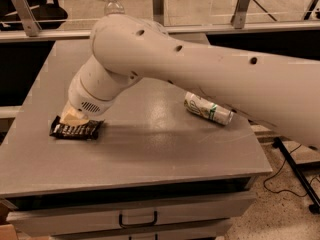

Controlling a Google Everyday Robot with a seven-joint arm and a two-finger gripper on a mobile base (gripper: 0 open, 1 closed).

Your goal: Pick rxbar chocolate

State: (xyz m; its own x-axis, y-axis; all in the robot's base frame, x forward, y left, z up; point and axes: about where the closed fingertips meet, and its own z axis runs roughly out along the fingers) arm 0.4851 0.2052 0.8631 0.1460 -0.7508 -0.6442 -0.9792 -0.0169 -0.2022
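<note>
The rxbar chocolate [76,129], a flat dark bar with white lettering, lies on the grey table [150,154] near its left edge. My gripper [71,118] is at the end of the big white arm. It comes down from the right and sits right on the bar's upper edge, covering part of it. The bar still rests flat on the table.
A white-and-green soda can [208,108] lies on its side at the right of the table, partly under my arm. A clear water bottle [114,4] stands at the back edge, behind my arm. Metal posts and a rail run behind the table. A drawer is below.
</note>
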